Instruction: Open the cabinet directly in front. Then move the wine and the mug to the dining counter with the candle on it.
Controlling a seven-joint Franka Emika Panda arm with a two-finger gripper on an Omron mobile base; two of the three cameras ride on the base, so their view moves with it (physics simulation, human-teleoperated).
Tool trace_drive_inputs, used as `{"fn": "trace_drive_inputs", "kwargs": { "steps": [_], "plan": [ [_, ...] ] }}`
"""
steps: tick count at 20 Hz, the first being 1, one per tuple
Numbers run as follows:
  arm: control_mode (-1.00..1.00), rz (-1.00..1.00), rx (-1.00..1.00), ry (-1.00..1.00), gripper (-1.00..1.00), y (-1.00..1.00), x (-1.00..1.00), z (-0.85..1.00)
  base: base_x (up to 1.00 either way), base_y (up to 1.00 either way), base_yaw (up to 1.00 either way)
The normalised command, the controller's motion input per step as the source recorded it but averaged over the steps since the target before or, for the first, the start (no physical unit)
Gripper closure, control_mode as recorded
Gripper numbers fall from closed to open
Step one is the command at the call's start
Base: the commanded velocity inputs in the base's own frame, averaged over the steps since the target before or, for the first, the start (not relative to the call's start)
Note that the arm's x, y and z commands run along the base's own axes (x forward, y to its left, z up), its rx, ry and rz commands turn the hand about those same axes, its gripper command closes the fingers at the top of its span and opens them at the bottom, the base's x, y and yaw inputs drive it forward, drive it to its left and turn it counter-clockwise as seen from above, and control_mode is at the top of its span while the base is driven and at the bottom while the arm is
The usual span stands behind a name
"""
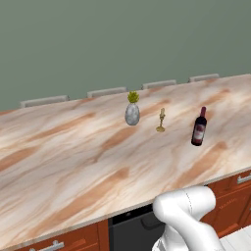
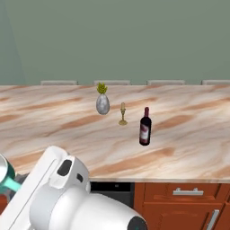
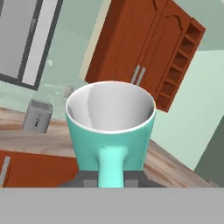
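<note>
My gripper (image 3: 111, 178) is shut on the teal mug (image 3: 110, 131). It clamps the mug by its handle, and the mug's white inside faces the hand camera. The mug's rim also peeks in at the left edge of the right base view (image 2: 5, 176), off the counter's near edge. On the beige marble dining counter (image 1: 73, 162) the dark wine bottle (image 1: 199, 127) stands upright, to the right of the small brass candle (image 1: 161, 120). Both show again in the right base view: the wine (image 2: 144, 127) and the candle (image 2: 122, 114). A reddish-brown wall cabinet (image 3: 135, 43) with its doors closed shows behind the mug; I cannot tell if it is the task's cabinet.
A grey egg-shaped vase (image 1: 132, 112) with a yellow-green plant stands left of the candle. Grey chair backs (image 1: 105, 91) line the counter's far edge. Reddish drawer fronts (image 2: 188, 197) and a dark panel (image 1: 132, 230) sit under the near edge. A toaster (image 3: 37, 116) stands on another worktop.
</note>
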Motion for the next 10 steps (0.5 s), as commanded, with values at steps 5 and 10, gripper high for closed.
{"fn": "trace_drive_inputs", "kwargs": {
  "steps": [5, 10],
  "plan": [
    [-1.0, -0.24, 0.0, 0.12, 1.0, 0.0, 0.33, 0.02, 0.0, 0.0, 0.0],
    [-1.0, -0.2, 0.0, 0.1, 1.0, 0.0, 0.23, 0.01, 0.0, 0.0, 0.0]
  ]
}}
